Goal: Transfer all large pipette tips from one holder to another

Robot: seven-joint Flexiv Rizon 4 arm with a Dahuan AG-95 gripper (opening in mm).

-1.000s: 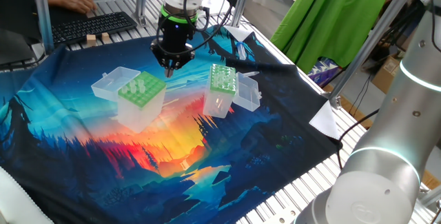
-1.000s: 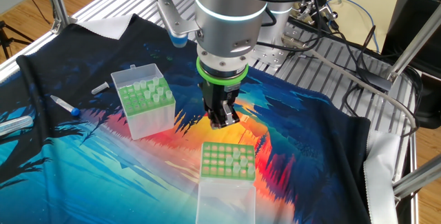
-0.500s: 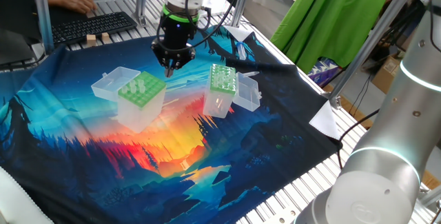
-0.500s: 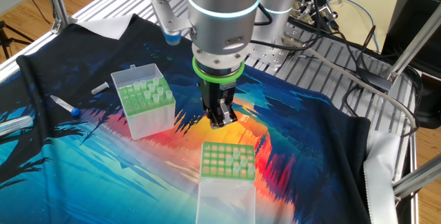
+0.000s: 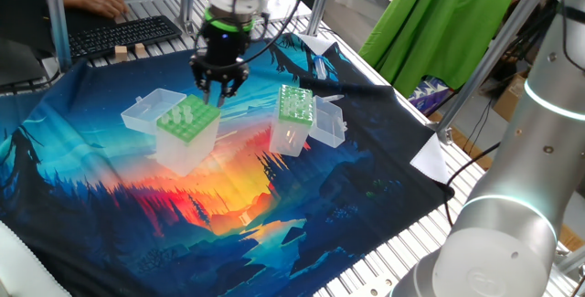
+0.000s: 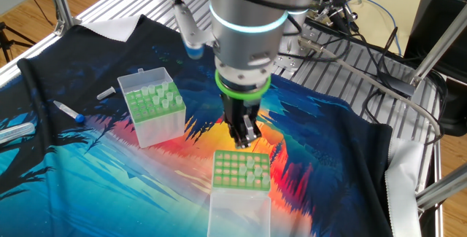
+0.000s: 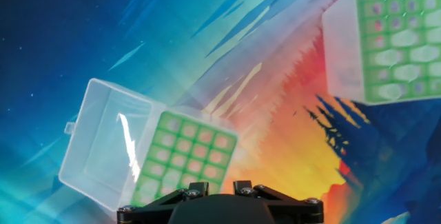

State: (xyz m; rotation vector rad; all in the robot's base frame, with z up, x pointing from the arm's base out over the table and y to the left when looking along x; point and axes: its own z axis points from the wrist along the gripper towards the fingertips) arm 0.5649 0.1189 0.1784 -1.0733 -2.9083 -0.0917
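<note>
The holder [image 5: 187, 125] with the light-green wide-holed top stands on the printed cloth with its clear lid [image 5: 146, 111] open; it also shows as holder [image 6: 241, 171] and holder [image 7: 185, 156]. My gripper [image 5: 219, 96] hangs just above its far edge, open, with nothing between the fingers; it shows too as gripper [image 6: 246, 141] and gripper [image 7: 217, 189]. The narrower box [image 5: 293, 114], seen also as box [image 6: 155, 110] and box [image 7: 389, 41], stands apart to the side. Whitish pipette tips [image 6: 157, 98] stick up from the narrower box, and a few tips [image 6: 255, 165] sit in the wide-holed holder.
A blue-capped tube [image 6: 69, 111] and a small white piece [image 6: 107, 92] lie on the cloth near the narrower box. A keyboard [image 5: 119, 34] and a person's hand [image 5: 102, 3] are at the table's back. Part of my own grey arm [image 5: 521, 196] stands at the right edge.
The gripper has opened from shut. It has shifted sideways from the gap between the two boxes toward the wide-holed holder. The boxes have not moved.
</note>
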